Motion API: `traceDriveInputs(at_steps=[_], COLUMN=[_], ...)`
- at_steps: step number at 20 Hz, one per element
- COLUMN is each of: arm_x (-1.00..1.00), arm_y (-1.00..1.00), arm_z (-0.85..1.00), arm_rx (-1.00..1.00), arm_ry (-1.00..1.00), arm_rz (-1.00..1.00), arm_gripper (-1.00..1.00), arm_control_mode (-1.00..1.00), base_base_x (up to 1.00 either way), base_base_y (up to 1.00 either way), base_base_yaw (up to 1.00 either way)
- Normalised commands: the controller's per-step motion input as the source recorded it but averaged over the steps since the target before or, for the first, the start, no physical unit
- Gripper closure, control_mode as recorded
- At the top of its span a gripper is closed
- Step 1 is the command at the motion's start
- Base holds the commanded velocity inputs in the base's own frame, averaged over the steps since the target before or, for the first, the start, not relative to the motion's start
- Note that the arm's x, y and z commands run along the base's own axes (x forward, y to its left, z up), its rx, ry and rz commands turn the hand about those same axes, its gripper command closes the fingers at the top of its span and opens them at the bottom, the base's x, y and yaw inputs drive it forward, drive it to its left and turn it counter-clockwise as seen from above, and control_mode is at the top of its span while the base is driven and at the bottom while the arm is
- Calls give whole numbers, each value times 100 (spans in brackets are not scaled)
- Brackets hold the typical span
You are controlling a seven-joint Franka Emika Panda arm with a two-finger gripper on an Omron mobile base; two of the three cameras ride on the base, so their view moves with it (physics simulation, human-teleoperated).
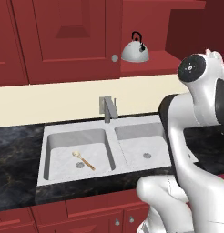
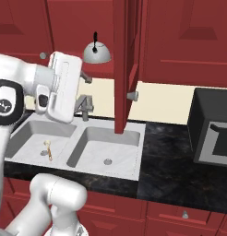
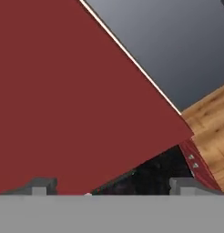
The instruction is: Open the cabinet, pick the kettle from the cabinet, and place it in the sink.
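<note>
End effector [image 3: 113, 184] seen in the hand view as two small dark finger tips set wide apart with nothing between them, close against a flat dark red cabinet door panel. Beyond the panel's slanted edge, a strip of black counter, grey wall and wood-coloured floor. In the right base view, white hand [image 2: 60, 87] raised level with the open cabinet, just left of the kettle.

Kettle [image 1: 134, 51] small and squat, dome-shaped, silver-grey, with a thin black arched handle on top and a short spout. Standing upright on the red shelf [image 1: 148, 63] inside the cabinet [image 1: 73, 36], well above the sink and apart from the hand. Cabinet wide, dark red wood, raised-panel doors with round silver knobs; left door shut, right door [image 2: 123, 64] swung out, seen edge-on in the right base view.

Sink [image 1: 114, 132] below, light grey, rectangular, two basins with round drains, set into a black marbled counter [image 1: 18, 154]. Square grey faucet [image 1: 108, 108] at the back between the basins. Small wooden-handled spoon [image 1: 83, 160] lying in the left basin beside its drain. Black microwave [image 2: 212, 131] on the counter far right.
</note>
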Motion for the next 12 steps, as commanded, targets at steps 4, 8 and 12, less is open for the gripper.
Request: traceDriveInputs(at_steps=[4, 8, 12], arm_x=[0, 0, 0], arm_y=[51, 49, 50], arm_z=[15, 12, 9], arm_rx=[-16, -21, -24], arm_ry=[31, 30, 27], arm_rz=[37, 36, 34], arm_gripper=[-100, -100, -100], arm_control_mode=[-100, -100, -100], base_base_x=[0, 0, 0], base_base_y=[0, 0, 0], base_base_yaw=[0, 0, 0])
